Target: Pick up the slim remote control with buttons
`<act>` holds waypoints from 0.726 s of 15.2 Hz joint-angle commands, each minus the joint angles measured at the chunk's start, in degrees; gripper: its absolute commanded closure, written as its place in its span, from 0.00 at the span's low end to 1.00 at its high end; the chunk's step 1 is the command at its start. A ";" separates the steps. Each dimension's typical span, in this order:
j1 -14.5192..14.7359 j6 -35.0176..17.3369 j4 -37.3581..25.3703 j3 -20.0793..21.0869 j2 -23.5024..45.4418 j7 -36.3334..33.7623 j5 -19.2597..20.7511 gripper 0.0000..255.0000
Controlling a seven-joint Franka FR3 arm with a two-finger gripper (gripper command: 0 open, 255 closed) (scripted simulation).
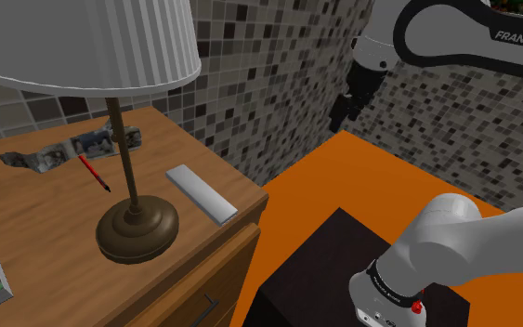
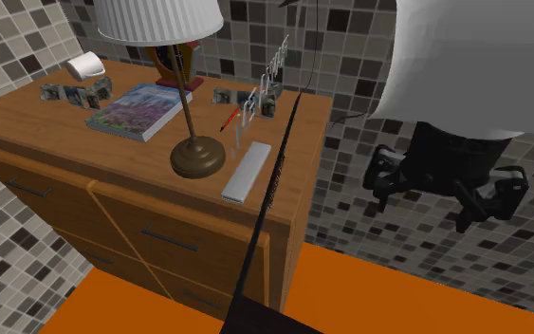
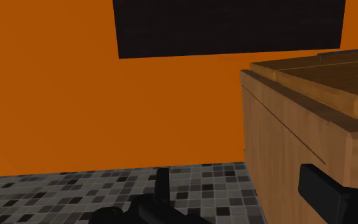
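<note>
lying on wooden dresser (image 1: 45, 209), grey remote (image 1: 201, 194); orange floor (image 1: 361, 172).

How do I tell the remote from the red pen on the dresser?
The remote is a wide, flat, plain pale-grey slab; the red pen is a thin stick with a dark tip. The remote lies by the dresser edge on the shoulder view's right; the red pen lies further in, past the lamp. Both lie flat on the wood.
</note>
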State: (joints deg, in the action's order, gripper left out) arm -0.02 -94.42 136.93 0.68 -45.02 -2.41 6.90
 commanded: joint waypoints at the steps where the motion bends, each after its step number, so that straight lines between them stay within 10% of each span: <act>1: 0.00 0.00 0.00 0.00 0.00 0.00 0.00 0.00; 11: 3.77 -8.05 -1.32 9.69 11.10 -12.33 -7.24 0.00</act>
State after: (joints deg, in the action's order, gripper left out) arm 3.40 -101.69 136.00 9.40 -35.17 -13.42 0.33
